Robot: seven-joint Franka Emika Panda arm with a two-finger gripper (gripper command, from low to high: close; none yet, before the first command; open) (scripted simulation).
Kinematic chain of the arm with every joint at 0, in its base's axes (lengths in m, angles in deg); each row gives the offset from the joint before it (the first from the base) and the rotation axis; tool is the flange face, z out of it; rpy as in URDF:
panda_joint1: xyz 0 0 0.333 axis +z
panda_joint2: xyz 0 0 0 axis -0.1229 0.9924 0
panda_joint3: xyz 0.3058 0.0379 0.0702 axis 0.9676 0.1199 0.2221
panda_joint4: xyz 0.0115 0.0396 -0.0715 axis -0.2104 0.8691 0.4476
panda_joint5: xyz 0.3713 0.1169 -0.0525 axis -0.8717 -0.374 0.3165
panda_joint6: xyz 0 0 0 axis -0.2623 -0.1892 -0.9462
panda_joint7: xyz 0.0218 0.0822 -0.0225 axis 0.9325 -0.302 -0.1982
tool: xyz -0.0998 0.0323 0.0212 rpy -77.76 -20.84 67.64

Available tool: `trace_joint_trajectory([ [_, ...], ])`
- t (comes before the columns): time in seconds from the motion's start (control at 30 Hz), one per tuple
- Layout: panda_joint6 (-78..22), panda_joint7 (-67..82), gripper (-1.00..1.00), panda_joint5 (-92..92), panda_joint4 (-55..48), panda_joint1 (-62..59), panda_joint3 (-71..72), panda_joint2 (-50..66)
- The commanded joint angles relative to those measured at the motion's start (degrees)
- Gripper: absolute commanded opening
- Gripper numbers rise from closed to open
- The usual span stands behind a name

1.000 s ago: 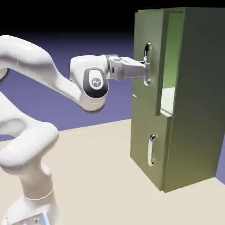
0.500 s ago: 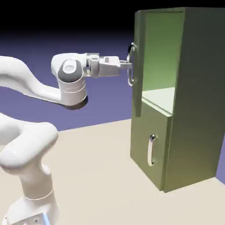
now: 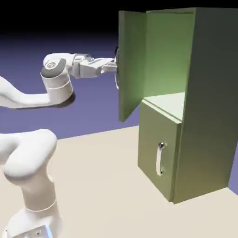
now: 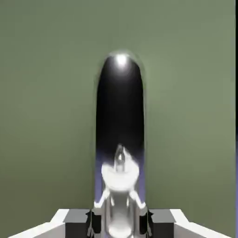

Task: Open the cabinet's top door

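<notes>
The olive-green cabinet (image 3: 209,102) stands at the exterior view's right. Its top door (image 3: 131,60) is swung wide open toward the left, showing a pale green inside with a shelf. My gripper (image 3: 114,67) is shut on the top door's silver bar handle (image 3: 116,69), on the door's outer face. In the hand view the handle (image 4: 120,135) fills the middle as a dark shiny bar against the green door panel (image 4: 46,93), and the gripper (image 4: 120,218) clamps it at the bottom edge. The lower door (image 3: 158,148) is closed, its small handle (image 3: 160,159) untouched.
The beige table (image 3: 102,186) lies in front of the cabinet. My white arm (image 3: 28,158) rises at the lower left and bends across toward the open door.
The top door swung from slightly ajar to wide open. My gripper moved left with the handle in its grip, and the wrist turned with the door.
</notes>
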Motion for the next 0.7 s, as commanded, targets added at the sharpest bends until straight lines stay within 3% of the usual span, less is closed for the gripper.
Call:
trace_joint_trajectory([
  [0.0,-2.55,-0.19,-1.00,-0.59,-0.90,0.19,1.08,-0.33],
  [0.3,-24.98,-1.12,-1.00,-5.98,-12.31,-2.23,10.55,-1.58],
  [0.67,-51.77,-0.36,-1.00,-10.38,-33.62,-14.72,19.22,-1.09],
])
